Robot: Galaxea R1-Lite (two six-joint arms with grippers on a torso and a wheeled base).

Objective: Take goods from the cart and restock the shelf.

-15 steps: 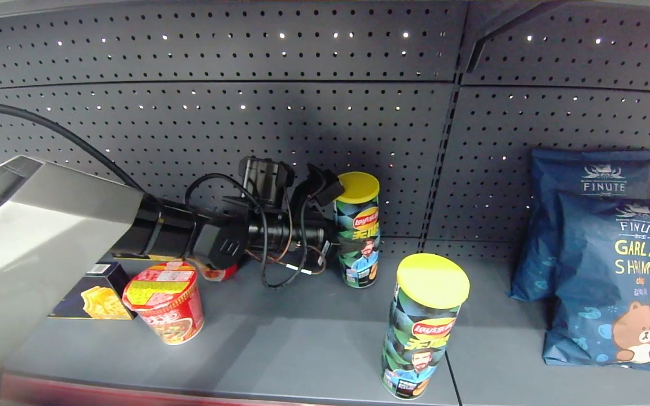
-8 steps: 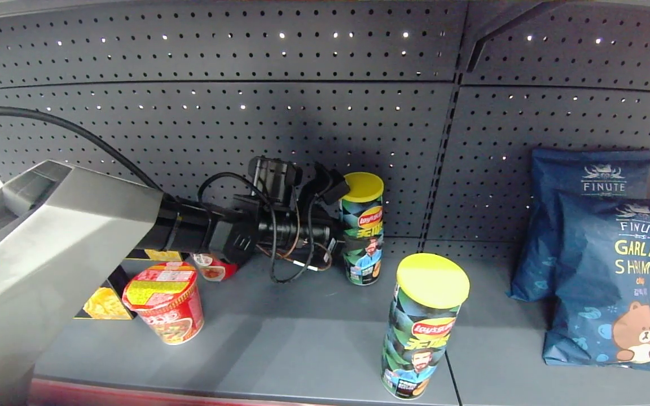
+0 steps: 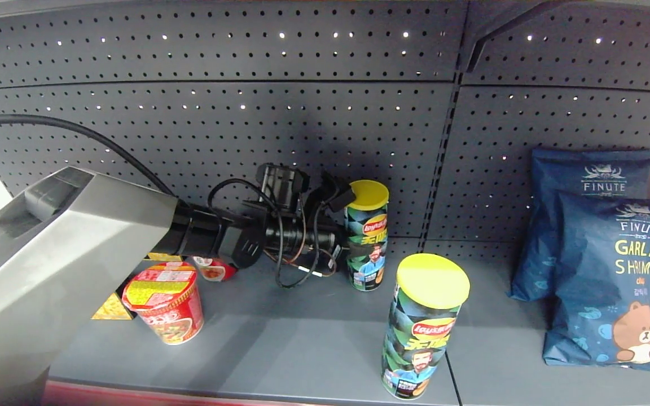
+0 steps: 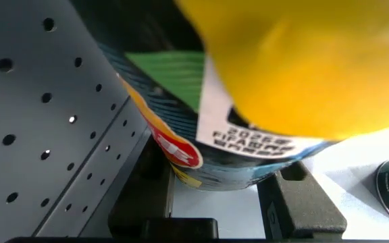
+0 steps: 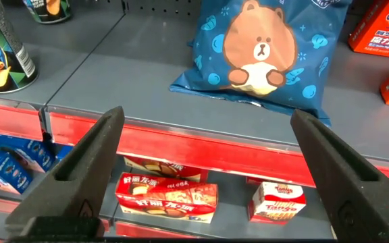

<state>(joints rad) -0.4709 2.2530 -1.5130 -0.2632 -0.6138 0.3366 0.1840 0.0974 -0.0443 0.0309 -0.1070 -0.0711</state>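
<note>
Yellow lid, dark printed body: rear can (image 3: 368, 242), upright, behind and to the left of the front can (image 3: 424, 327), close to the pegboard (image 3: 218, 113). Clamped across its middle by the left gripper (image 3: 343, 224), reaching in sideways from the left of the front can. Probably held so to keep the rear can plumb and its base free for setting on the shelf (image 3: 302, 338). Base at or just above the shelf; cannot tell which. Placed behind the front can, seemingly to build a row front to back.

From the left wrist: rear can pressed between dark fingers (image 4: 306, 206), lid nearest the lens, pegboard just beside.

From the right wrist: right gripper (image 5: 208, 169) spread wide and empty. Hanging before the red front rail (image 5: 181, 138), to the right of the front can, near a bear-printed bag (image 5: 255, 54). Kept clear of the working arm, by the look of it.
</note>
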